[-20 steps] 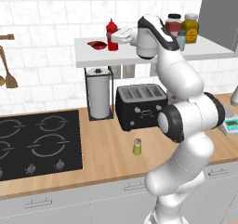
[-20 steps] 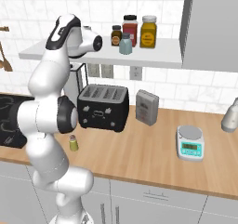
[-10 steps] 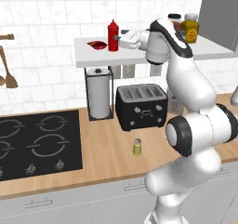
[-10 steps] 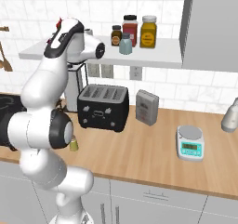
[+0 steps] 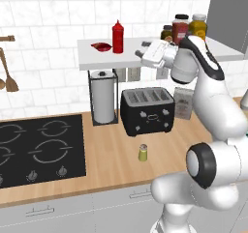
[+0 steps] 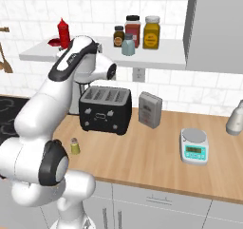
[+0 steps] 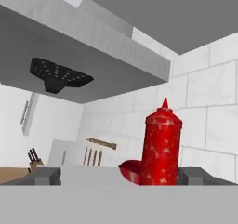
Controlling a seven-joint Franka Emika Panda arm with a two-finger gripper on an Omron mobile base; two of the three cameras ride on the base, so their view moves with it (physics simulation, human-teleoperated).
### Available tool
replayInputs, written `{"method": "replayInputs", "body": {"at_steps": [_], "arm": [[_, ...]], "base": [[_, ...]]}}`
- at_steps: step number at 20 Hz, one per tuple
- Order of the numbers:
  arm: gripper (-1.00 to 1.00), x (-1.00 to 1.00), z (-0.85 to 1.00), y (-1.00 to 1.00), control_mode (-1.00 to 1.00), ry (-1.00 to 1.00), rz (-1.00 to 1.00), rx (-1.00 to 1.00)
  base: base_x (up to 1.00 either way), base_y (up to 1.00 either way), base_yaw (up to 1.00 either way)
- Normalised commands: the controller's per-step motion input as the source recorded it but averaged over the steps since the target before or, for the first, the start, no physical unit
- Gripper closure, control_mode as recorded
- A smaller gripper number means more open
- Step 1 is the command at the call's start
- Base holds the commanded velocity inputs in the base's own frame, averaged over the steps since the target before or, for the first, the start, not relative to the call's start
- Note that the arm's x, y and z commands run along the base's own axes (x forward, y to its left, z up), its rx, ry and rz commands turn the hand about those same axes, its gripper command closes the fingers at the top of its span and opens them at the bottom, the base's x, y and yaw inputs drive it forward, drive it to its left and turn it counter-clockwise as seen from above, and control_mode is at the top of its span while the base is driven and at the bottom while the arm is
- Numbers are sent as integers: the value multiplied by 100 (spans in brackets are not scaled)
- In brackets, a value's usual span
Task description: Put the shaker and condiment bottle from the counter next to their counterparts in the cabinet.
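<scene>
The jaws [image 5: 144, 51] stand level with the front edge of the shelf [image 5: 193, 59], pointing along it. They stand apart with nothing between them; in the hand view the two tips sit wide at either side with the bottle [image 7: 161, 145] well ahead, between them but clear of both.

The bottle [image 5: 117, 36] stands upright on the shelf, ahead of the jaws and apart from them. The flat red item [image 5: 101, 46] lies just beside it on the far side from the jaws; in the hand view it shows touching or nearly touching the bottle's base [image 7: 130, 171], which of the two cannot be told.

The shaker [image 5: 143, 152] stands upright on the worktop [image 5: 111, 154], well below the jaws, in front of the toaster [image 5: 147, 110]. From the right base view the shaker [image 6: 74, 146] stands near the arm's lower body.

Behind the jaws, further along the shelf [image 6: 161, 58], a pale blue shaker [image 6: 127, 46] stands in front of three jars [image 6: 133, 31].

On the worktop [image 6: 156, 159], below and behind the jaws, are a small box [image 6: 150, 109] and a scale [image 6: 194, 146]. A paper towel roll [image 5: 103, 101] stands under the shelf beside the toaster, and the hob [image 5: 41, 145] lies beyond it.
</scene>
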Motion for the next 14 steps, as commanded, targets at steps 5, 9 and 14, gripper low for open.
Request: {"method": "replayInputs", "body": {"at_steps": [5,9,14], "arm": [[-100,-66,-40,-23,-100,-5,0,0],[-100,-57,-59,-20,-100,-1,0,-1],[-100,-42,-73,-6,-100,0,1,-6]], "base": [[0,0,0],[0,0,0],[0,0,0]]}}
